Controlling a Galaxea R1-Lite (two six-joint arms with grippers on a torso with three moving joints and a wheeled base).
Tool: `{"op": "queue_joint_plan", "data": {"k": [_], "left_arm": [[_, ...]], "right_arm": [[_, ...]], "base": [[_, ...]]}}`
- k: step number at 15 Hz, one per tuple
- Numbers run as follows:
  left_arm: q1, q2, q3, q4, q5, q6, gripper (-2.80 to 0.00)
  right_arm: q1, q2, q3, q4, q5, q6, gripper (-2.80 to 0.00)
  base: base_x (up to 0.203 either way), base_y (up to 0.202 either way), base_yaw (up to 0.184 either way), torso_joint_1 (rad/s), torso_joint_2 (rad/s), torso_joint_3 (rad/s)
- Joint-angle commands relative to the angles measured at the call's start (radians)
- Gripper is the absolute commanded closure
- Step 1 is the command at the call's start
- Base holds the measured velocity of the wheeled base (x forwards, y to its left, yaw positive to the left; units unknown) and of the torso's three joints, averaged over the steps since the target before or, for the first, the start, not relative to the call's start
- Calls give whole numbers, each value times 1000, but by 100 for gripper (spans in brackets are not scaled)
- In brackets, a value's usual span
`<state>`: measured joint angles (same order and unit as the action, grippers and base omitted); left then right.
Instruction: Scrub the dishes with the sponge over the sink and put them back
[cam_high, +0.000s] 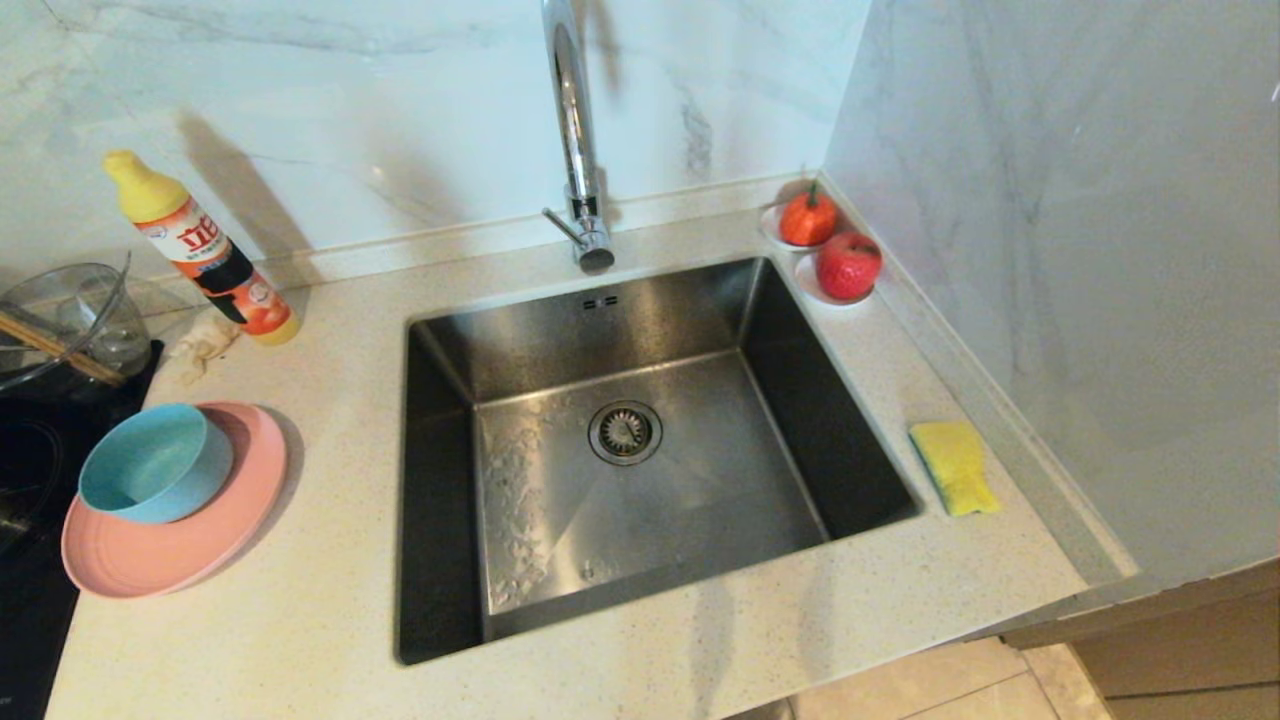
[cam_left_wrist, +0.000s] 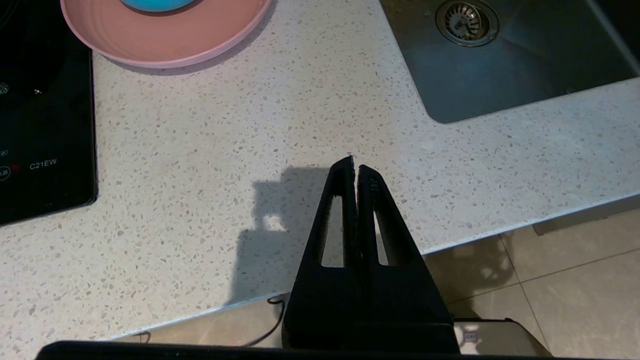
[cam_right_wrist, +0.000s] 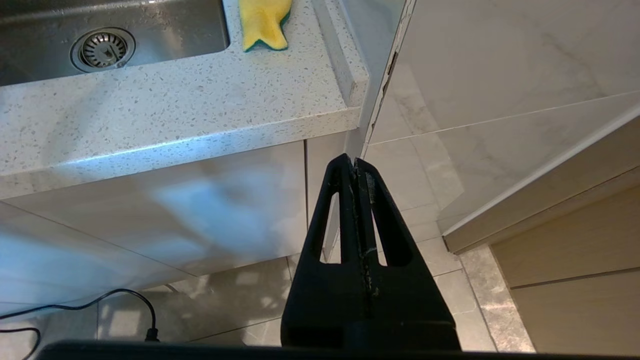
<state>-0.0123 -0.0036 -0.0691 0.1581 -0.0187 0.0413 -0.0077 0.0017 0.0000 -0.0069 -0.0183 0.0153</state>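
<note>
Only the wrist views show each claw — left claw (cam_left_wrist: 355, 167) and right claw (cam_right_wrist: 354, 162) pressed together, empty.

Teal bowl (cam_high: 155, 464) on pink plate (cam_high: 170, 545); yellow sponge (cam_high: 955, 466) right of sink (cam_high: 640, 450).

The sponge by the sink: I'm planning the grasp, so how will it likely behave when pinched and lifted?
The sponge looks like soft yellow foam, so it will probably squash and bend. It seems light for its size. Lying flat on the speckled counter, it shouldn't roll, though a push could slide it.
</note>
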Motion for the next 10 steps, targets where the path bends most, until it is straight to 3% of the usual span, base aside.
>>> {"op": "queue_joint_plan", "data": {"k": [1, 10], "left_arm": [[0, 1, 0, 3, 0, 0, 0], [0, 1, 0, 3, 0, 0, 0]], "right_arm": [[0, 1, 0, -1, 0, 2, 0], [0, 1, 0, -1, 1, 3, 0]], "base": [[0, 0, 0, 0, 0, 0], [0, 0, 0, 0, 0, 0]]}}
